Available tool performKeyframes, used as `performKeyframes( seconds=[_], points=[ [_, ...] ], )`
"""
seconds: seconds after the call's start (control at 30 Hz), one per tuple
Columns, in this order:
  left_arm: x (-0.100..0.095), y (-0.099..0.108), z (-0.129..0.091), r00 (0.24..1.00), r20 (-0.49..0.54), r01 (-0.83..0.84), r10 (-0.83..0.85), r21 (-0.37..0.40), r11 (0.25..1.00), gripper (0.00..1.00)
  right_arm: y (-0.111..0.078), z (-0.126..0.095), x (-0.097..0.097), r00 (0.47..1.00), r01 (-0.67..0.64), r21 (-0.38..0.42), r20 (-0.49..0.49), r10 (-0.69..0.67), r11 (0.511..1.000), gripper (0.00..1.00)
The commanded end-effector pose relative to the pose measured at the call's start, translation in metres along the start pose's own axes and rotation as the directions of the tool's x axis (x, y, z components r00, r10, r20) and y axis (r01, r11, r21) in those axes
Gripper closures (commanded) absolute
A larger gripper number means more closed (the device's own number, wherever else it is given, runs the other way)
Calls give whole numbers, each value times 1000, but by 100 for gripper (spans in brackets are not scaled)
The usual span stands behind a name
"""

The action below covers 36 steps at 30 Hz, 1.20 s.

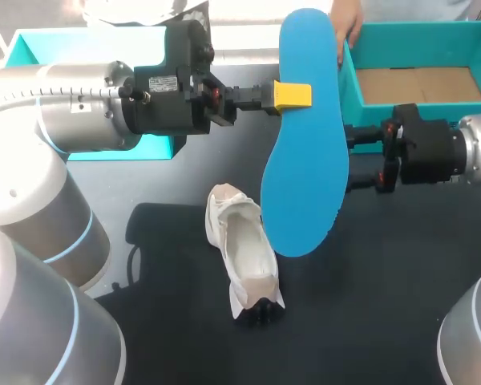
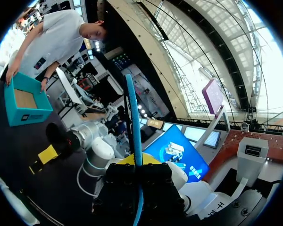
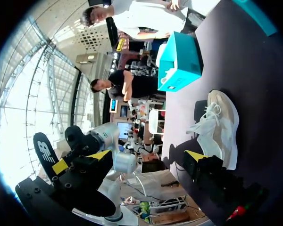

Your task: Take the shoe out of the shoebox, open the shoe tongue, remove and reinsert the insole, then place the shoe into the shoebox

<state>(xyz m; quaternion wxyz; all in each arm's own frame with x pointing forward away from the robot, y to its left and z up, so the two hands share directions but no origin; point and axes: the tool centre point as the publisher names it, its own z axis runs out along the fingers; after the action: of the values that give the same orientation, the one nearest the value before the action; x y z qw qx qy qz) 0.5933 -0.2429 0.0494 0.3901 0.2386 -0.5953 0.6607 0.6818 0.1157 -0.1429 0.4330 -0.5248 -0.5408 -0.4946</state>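
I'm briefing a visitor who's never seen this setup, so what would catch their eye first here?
The big blue insole, held upright in mid-air by the left gripper. Below it a white shoe sits on the dark table, and at the far right the open teal shoebox has a person's hand at its corner.

Little properly legible from here. White sticker [image 1: 162, 83] on the left arm [image 1: 80, 112], wrist end: print too small to read. Dark label [image 2: 29, 116] on the side of the teal shoebox [image 2: 12, 110]: unreadable. White logo mark [image 3: 46, 151] on the insole [image 1: 305, 120], dark face: reads "NB".
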Motion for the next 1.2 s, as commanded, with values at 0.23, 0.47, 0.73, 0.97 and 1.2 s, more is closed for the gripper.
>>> performKeyframes(
  seconds=[0.23, 0.47, 0.73, 0.97, 1.2],
  points=[
    [-6, 41, -7, 965, 49, -258, 259, -32, 966, 100, 1, 3, -1, 1000, 0, 0, 0, 0, 1000, 0],
    [-23, 60, -27, 756, 76, -653, 650, 30, 757, 100, 1, 3, -1, 1000, 0, 0, 0, 0, 1000, 0],
    [-32, 49, -53, 423, 39, -900, 905, -95, 425, 100, 1, 3, -1, 1000, 0, 0, 0, 0, 1000, 0],
    [-44, 27, -73, 128, -10, -982, 992, -144, 125, 100, 1, 3, -1, 1000, 0, 0, 0, 0, 1000, 0],
    [-61, 19, -90, -180, -112, -969, 977, -149, -195, 100, 1, 3, -1, 1000, 0, 0, 0, 0, 1000, 0]
  ],
)
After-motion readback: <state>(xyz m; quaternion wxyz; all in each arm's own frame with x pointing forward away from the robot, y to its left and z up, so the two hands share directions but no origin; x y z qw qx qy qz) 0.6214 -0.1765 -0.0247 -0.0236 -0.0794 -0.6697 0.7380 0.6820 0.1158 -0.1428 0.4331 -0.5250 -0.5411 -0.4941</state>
